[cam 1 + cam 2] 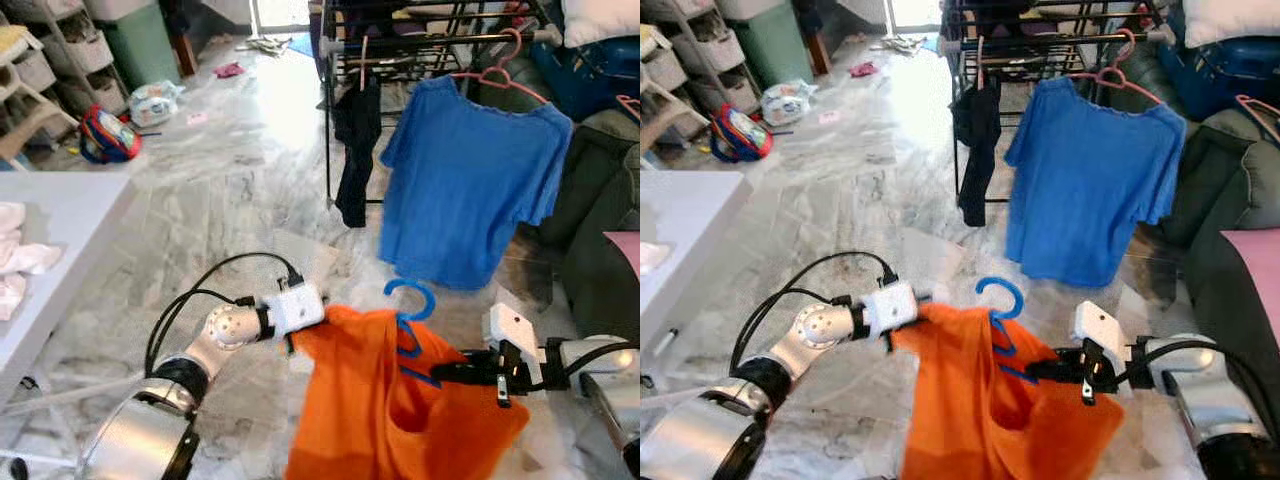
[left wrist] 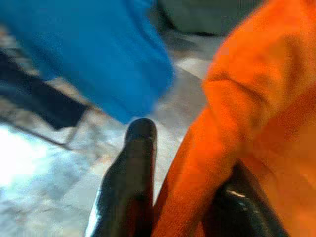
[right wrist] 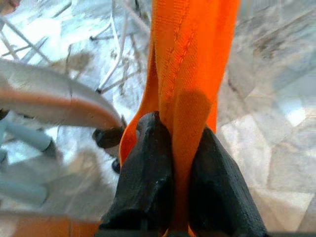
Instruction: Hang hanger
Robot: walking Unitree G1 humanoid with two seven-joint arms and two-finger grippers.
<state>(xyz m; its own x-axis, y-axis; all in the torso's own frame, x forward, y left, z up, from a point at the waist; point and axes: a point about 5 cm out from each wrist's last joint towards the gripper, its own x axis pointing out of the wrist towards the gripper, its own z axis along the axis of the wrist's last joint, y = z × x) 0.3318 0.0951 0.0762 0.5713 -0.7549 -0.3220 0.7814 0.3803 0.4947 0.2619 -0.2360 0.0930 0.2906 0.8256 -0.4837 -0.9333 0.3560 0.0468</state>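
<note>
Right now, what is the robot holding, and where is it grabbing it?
Only the right gripper holds the orange shirt on its blue hanger: left gripper is open at one shoulder, right gripper pinches the other.

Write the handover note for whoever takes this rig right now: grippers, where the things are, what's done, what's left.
Left gripper: open at the orange shirt's left shoulder.
Right gripper: shut on the same shirt's other side.
Blue hanger: inside the shirt's neck, hook sticking up between the two grippers.
Clothes rack: ahead across the marble floor; a blue shirt on a pink hanger and a dark garment hang on it.
Done: shirt is on its hanger and lifted.
Left: get closer to the rack, hook the hanger over a rail, let go.
</note>
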